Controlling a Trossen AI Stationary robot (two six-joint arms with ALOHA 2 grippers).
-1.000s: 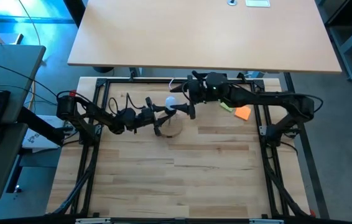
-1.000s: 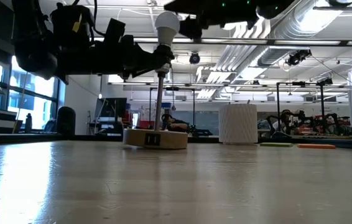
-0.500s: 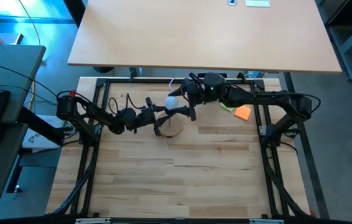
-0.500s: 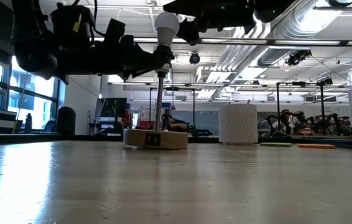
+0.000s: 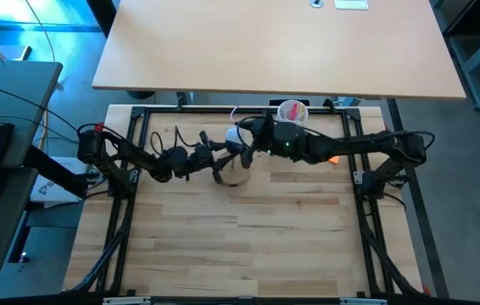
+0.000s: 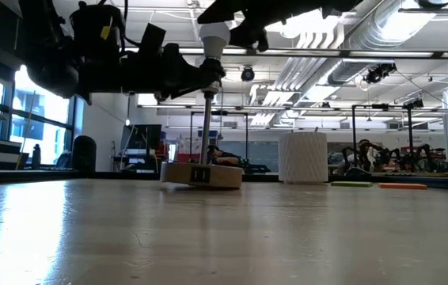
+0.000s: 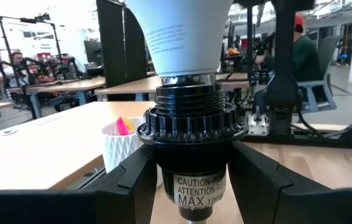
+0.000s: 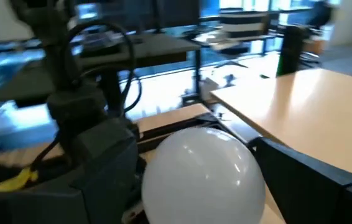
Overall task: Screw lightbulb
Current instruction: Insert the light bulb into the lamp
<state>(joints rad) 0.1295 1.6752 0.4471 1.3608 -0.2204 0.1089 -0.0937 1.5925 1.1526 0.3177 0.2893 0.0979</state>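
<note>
- While its base sits in the black socket, the bulb stands upright at the top of a thin pole, well above the table near the far edge.
- Left gripper clamps the socket from the side, one dark finger pressed to each flank just under the ribbed collar; printed caution text shows on the socket between them.
- Right gripper reaches in from the right and straddles the bulb's white dome, its fingers set wide on either side; whether they touch the glass cannot be told.
- Seen from above, the two arms meet over the bulb, the left coming from the left rail, the right from the right rail.
- Pole rises from a wooden disc resting on the table, which shows a small dark label on its edge.
- White ribbed cup with pink contents stands near the table's far edge, behind the right arm; from table height it stands to the right of the disc, apart from it.
- Orange scrap lies on the table farther right.
- People sit at desks in the room beyond.
</note>
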